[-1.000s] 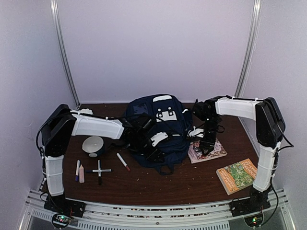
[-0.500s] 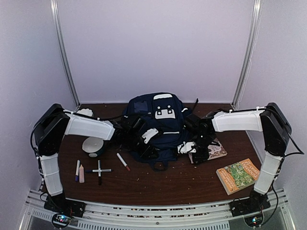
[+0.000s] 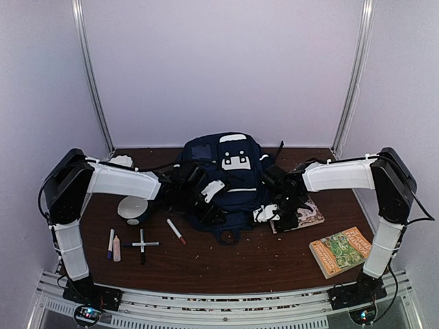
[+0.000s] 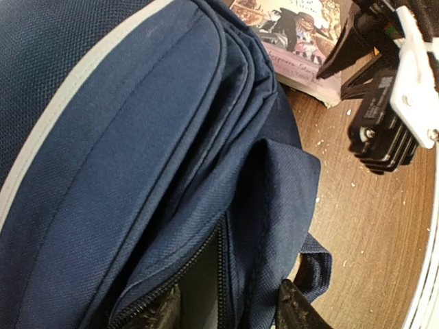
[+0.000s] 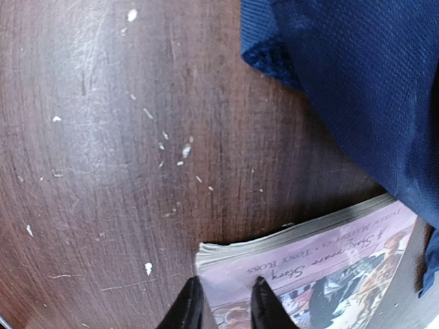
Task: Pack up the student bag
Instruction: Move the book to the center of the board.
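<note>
Right hand (image 5: pixel 223 301) is the working one: its two fingers stand narrow at a corner of the pink book (image 5: pixel 322 274), and I cannot tell whether they pinch the pages or only rest on the cover. Left hand (image 4: pixel 223 312) stands about half wide with the zip edge of the bag (image 3: pixel 230 178) between its fingers, so it appears to hold the mouth open. The bag, the largest thing, lies in the middle of the bench (image 3: pixel 254 274), toward the back and between both arms, and its fabric reaches over one side of the pink book. To do this step well, I think the right hand should take the whole corner, not only the top sheets, because a thin soft book may bend and slip. It should then lift the book clear of the fabric before turning toward the mouth. Inside the mouth only light grey lining shows; no contents are visible. A green book (image 3: pixel 339 250) lies apart on the right. The white bowl (image 3: pixel 134 209) on the left seems to hold nothing, though it is small in view. Pens (image 3: pixel 142 242) lie near it.
</note>
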Controlling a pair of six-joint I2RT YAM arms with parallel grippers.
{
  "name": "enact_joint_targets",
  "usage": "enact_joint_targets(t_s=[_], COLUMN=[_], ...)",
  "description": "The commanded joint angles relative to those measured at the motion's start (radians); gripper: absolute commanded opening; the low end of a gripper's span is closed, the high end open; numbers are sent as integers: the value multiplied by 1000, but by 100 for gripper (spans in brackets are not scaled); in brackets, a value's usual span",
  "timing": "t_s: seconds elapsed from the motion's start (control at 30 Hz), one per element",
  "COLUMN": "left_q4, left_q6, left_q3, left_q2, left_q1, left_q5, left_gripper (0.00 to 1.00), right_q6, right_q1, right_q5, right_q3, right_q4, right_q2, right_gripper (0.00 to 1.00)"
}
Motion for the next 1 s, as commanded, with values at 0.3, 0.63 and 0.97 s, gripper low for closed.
enact_joint_targets(t_s=[0.3, 0.63, 0.97], left_q4=[37, 17, 8], left_q6=[-24, -30, -39], left_q3=[37, 70, 65], left_q2=[-54, -61, -83], left_q1=[23, 23, 23], left_q5=[2, 17, 18], left_gripper=[48, 48, 48], right_q6=[-17, 0, 40], right_q1=[13, 21, -252], right_q5=[-8, -82, -167], right_q3=[-43, -58, 177], right_q4=[-27, -81, -131], right_q2=[-67, -130, -25], right_gripper=[0, 0, 49])
